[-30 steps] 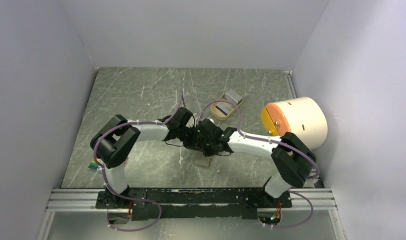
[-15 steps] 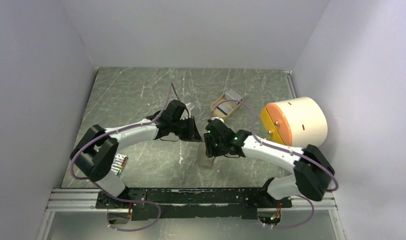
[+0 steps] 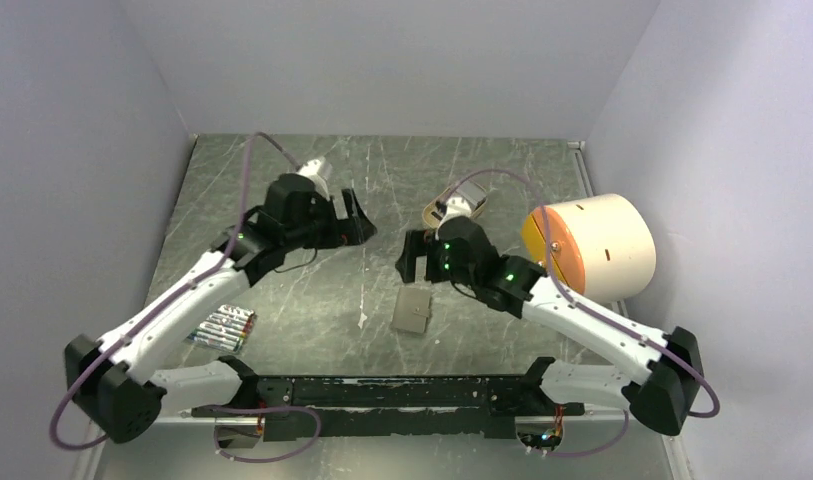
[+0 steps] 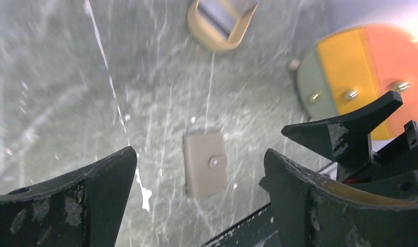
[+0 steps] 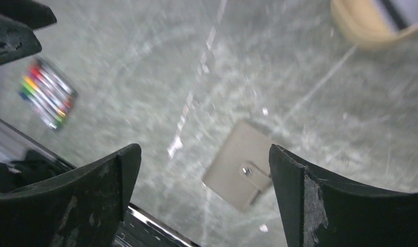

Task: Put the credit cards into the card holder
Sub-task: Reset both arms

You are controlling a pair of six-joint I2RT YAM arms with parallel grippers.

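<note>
My left gripper has its fingers spread wide with nothing between them, and the right gripper stands the same way, wide apart and empty. Both hang above the table, apart from each other, the left one farther back. Through both wrist cameras I look down between the fingers at the card holder. It lies flat on the marbled tabletop, folded shut with its strap snapped down on the round button, touching neither gripper. It sits toward the near edge, roughly midway between the arms. Behind the right wrist is the tan oval tray, with something pale grey inside; I cannot tell whether it is a card. To the right lies the cream cylinder with an orange face. Near my left arm lies the bundle of silver sticks with coloured tips.
</note>
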